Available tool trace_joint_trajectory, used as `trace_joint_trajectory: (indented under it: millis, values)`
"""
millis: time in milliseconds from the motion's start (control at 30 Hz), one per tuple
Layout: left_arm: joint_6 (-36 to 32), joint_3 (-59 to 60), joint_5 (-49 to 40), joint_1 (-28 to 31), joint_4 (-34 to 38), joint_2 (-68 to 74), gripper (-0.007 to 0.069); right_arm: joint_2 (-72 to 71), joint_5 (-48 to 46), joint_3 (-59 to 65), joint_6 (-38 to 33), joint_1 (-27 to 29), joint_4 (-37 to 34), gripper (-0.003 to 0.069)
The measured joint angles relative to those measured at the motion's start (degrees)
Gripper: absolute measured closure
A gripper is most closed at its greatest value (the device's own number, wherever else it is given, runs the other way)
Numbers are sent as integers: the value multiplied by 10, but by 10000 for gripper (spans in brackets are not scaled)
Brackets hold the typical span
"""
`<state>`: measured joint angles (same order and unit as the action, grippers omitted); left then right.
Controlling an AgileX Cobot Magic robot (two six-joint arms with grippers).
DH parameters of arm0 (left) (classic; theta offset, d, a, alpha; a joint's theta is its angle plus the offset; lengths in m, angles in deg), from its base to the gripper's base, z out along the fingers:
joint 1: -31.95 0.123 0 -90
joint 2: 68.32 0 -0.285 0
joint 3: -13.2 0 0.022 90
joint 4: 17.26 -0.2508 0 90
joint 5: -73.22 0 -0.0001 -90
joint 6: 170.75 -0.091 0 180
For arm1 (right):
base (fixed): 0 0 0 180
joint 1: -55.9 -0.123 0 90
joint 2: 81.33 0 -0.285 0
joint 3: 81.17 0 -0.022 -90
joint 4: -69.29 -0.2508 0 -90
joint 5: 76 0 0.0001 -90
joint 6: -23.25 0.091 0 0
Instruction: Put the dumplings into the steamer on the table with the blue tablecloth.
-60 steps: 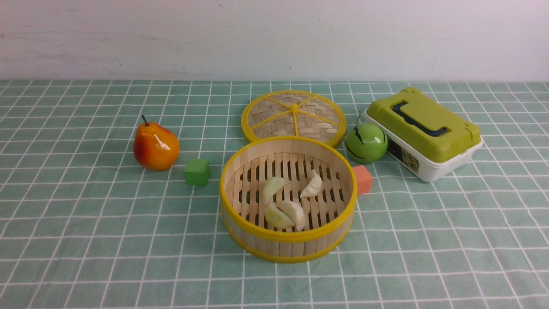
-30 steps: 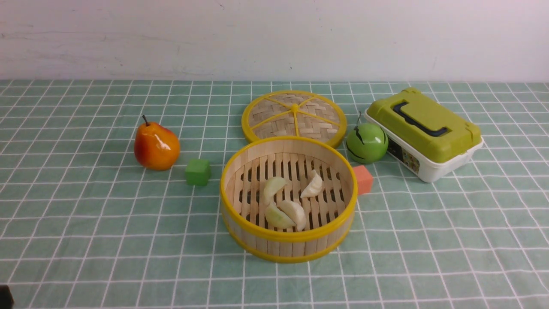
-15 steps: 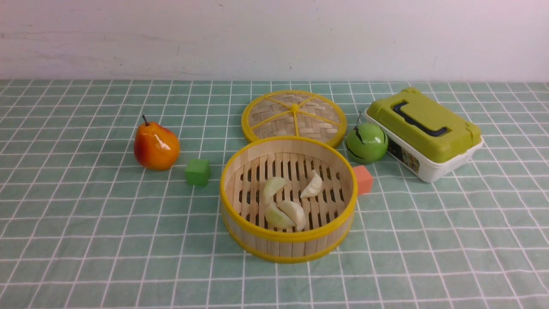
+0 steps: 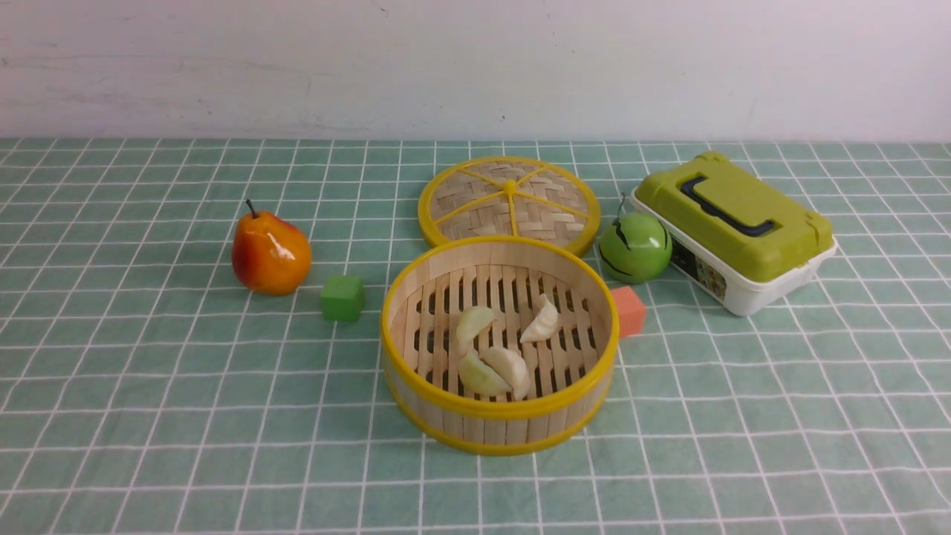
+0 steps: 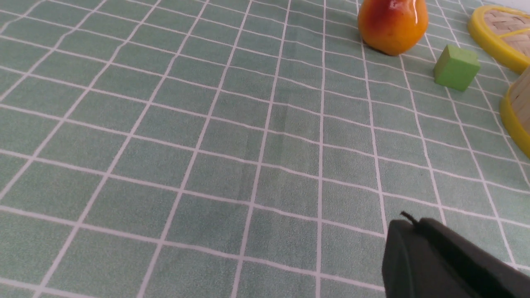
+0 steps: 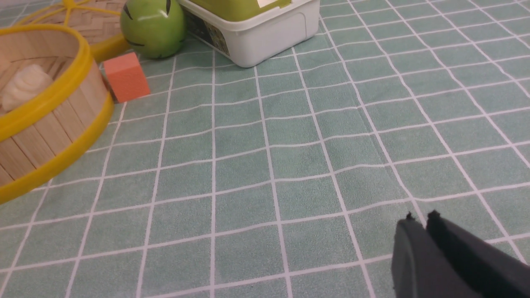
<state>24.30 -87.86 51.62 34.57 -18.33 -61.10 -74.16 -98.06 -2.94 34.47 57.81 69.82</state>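
Observation:
Several pale crescent dumplings [image 4: 511, 366] lie on the slatted floor of the round bamboo steamer [image 4: 498, 427], which stands mid-table on the teal grid cloth [image 4: 148, 386]. One dumpling [image 6: 22, 85] shows over the steamer's yellow rim [image 6: 54, 124] in the right wrist view. Neither gripper shows in the front view. My left gripper [image 5: 412, 221] is shut and empty over bare cloth, well away from the steamer's edge [image 5: 515, 120]. My right gripper [image 6: 420, 217] is shut and empty over bare cloth on the steamer's other side.
The woven lid [image 4: 509, 202] lies flat behind the steamer. A pear [image 4: 270, 253] and a green cube [image 4: 342, 298] sit to its left. A green apple [image 4: 635, 247], an orange cube [image 4: 628, 310] and a green-lidded box [image 4: 732, 230] sit to its right.
A dark part showed at the front view's bottom left corner one second ago and is gone now. The dumplings and all other things have not moved.

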Motion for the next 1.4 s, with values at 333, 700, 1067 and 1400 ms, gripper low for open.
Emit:
trace_joint_trajectory:
  millis: [333,700,1067,1400]
  values:
    - [0,0,0,0,0,0,638,0,0,0,0,0,0,606]
    - [0,0,0,0,0,0,638,0,0,0,0,0,0,589]
    - [0,0,0,0,0,0,638,0,0,0,0,0,0,575]
    - [0,0,0,0,0,0,638,0,0,0,0,0,0,565]
